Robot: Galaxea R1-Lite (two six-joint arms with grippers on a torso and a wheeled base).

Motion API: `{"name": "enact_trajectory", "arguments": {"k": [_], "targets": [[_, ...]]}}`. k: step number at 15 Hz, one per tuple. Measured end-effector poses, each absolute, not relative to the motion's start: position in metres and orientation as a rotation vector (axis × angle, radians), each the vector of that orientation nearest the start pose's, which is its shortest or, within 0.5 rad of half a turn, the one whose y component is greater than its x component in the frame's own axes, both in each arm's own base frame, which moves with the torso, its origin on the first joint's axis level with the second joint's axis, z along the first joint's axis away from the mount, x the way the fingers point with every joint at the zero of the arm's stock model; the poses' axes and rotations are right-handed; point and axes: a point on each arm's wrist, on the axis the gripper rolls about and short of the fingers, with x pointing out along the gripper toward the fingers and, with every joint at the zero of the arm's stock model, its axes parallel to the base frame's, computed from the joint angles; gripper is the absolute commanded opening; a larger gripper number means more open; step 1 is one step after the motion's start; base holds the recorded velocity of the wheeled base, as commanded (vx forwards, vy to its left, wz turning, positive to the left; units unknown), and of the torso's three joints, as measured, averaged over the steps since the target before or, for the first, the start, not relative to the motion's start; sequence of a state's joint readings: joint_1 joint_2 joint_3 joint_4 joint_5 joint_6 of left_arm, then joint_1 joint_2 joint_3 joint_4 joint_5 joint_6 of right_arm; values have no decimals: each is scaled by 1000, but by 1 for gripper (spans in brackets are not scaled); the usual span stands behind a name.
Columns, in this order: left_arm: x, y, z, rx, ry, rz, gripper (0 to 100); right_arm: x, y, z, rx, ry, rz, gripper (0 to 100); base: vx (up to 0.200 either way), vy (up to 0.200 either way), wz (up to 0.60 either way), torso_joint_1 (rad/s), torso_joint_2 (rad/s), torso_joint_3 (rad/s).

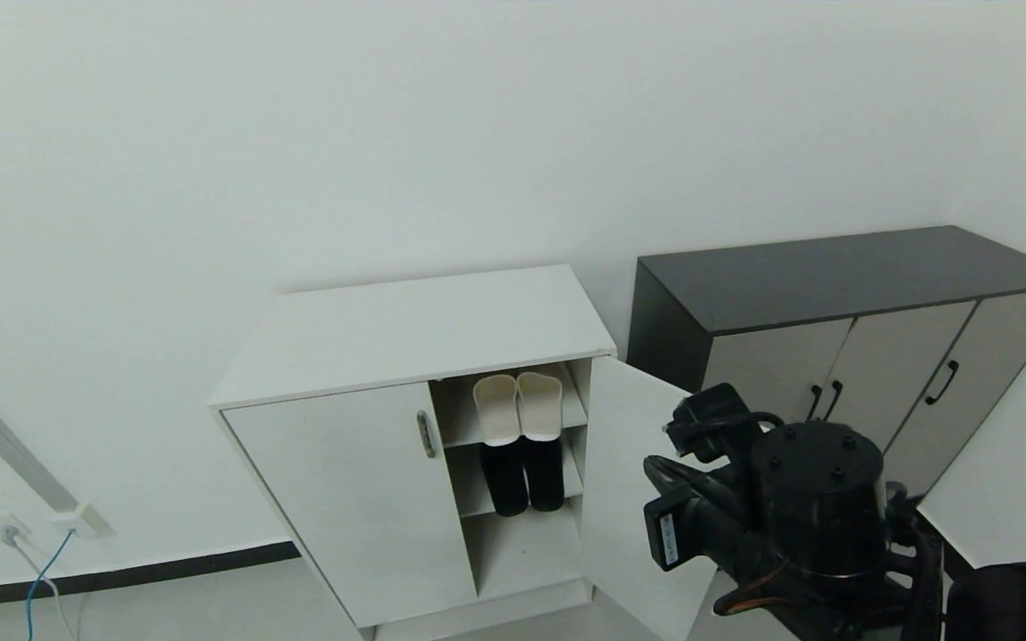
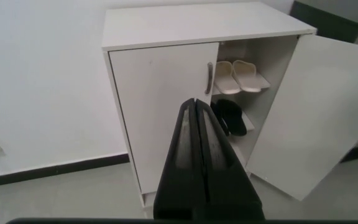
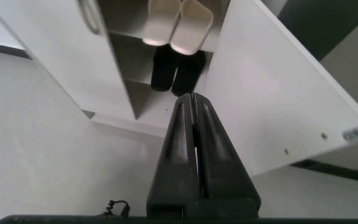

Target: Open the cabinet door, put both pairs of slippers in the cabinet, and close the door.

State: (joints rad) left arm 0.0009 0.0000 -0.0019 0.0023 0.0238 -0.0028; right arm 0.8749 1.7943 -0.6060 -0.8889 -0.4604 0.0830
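The white cabinet (image 1: 415, 329) stands against the wall with its right door (image 1: 629, 481) swung open and its left door (image 1: 344, 499) closed. A white pair of slippers (image 1: 518, 407) lies on the upper shelf. A black pair of slippers (image 1: 524, 474) lies on the shelf below. My right arm (image 1: 745, 499) is low, just in front of the open door. My right gripper (image 3: 193, 96) is shut and empty, pointing at the cabinet opening beside the door (image 3: 278, 93). My left gripper (image 2: 195, 101) is shut and empty, held back from the closed door (image 2: 160, 106) near its handle (image 2: 209, 78).
A dark-topped cabinet (image 1: 834, 276) with grey doors stands right of the white one, behind the open door. A wall socket with a blue cable (image 1: 41, 570) sits low on the left. Bare floor lies before the cabinet.
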Motion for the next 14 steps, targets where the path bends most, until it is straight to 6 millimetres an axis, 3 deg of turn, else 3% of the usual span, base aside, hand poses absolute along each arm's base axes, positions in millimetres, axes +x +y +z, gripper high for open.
{"name": "enact_trajectory", "arguments": {"k": [4,9,14], "targets": [[-23,0,76,-3,1,26,0,220,213,132,-86,242,324,0,0,0,0,0,0,0],[-23,1,76,-4,1,27,0,276,187,130,-44,236,191,0,0,0,0,0,0,0],[-23,1,76,-7,1,27,0,330,148,108,-19,280,87,0,0,0,0,0,0,0]]}}
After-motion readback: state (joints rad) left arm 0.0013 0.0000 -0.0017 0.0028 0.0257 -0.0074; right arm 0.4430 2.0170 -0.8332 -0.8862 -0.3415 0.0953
